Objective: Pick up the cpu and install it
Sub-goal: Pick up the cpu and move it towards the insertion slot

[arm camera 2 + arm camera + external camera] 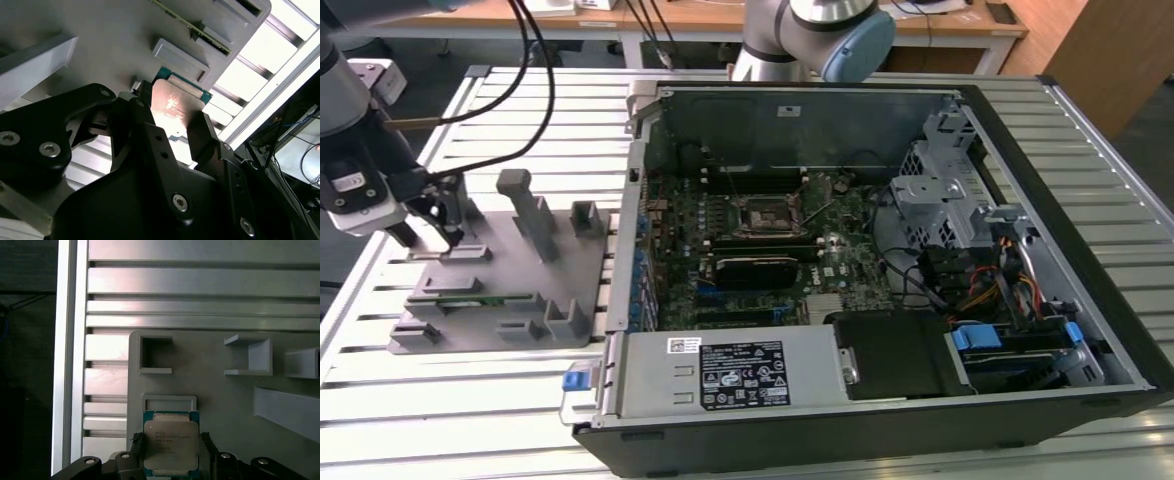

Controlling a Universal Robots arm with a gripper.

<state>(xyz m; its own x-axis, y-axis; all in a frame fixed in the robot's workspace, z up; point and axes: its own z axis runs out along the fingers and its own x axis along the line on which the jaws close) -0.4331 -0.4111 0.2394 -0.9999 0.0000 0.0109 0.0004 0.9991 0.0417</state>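
The cpu (171,440) is a flat square chip with a silvery metal top and a green rim, and it also appears in the second wrist view (175,105). My gripper (171,450) is shut on it, with one black finger (137,442) pressed to each opposite edge. It is held just over the grey parts fixture (494,270) at the exterior view's left, where the gripper (434,228) hangs above the fixture's far corner. The motherboard's black socket frame (767,212) lies inside the open computer case (867,270), well to the gripper's right in the exterior view.
The fixture carries upright grey posts (534,210) and pockets, with a green memory stick (460,297) lying in it. Everything rests on a slatted aluminium table (454,400). Cables (520,80) trail behind my arm. A power supply (720,375) and drive cages line the case.
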